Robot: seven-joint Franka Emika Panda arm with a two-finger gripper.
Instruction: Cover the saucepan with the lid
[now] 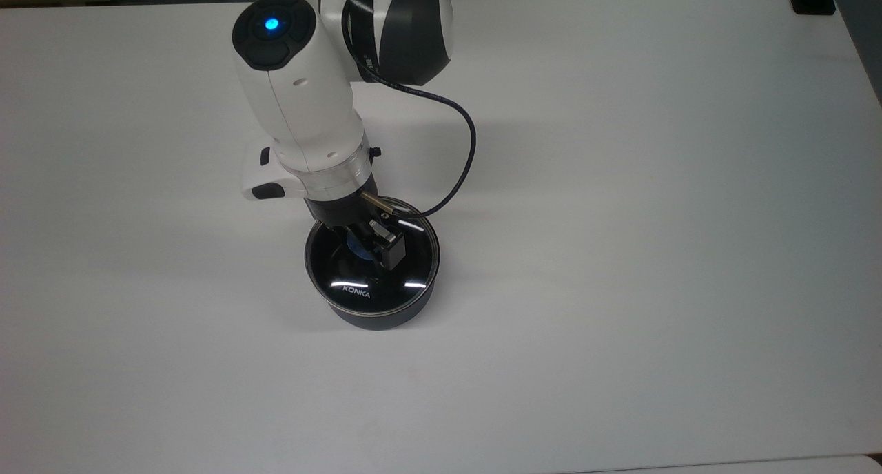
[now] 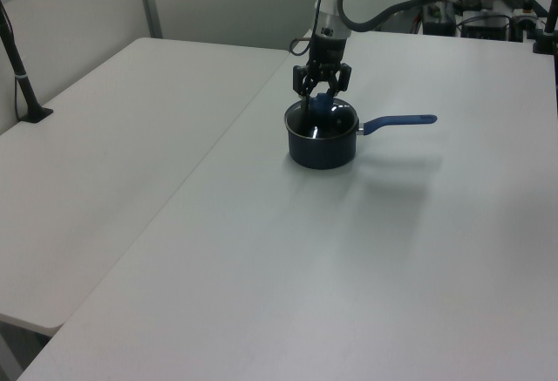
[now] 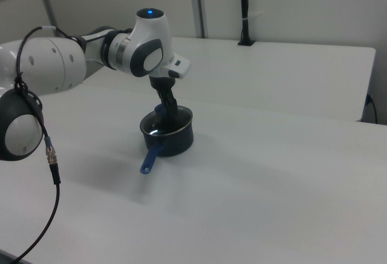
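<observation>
Lid [image 1: 368, 281] sitting on saucepan [image 1: 375, 312], rim-to-rim as far as top view shows, "KONKA" lettering readable, glass roughly level. Saucepan near centre of white table [image 1: 620, 253], blue handle [image 2: 399, 121] sticking out toward left view's right. Gripper [image 1: 368, 243] low over lid centre, straddling blue knob [image 1: 356, 245]; looks clenched on knob in left view w/ fingers close either side, but can't tell for sure whether contact is kept or just loosened. Judgement: placing approx done, lid seated w/ no obvious tilt or overhang. Left to do: let go of knob, lift straight up w/o dragging lid off, retreat arm. Risk: lid shifting if fingers catch knob on way up.
</observation>
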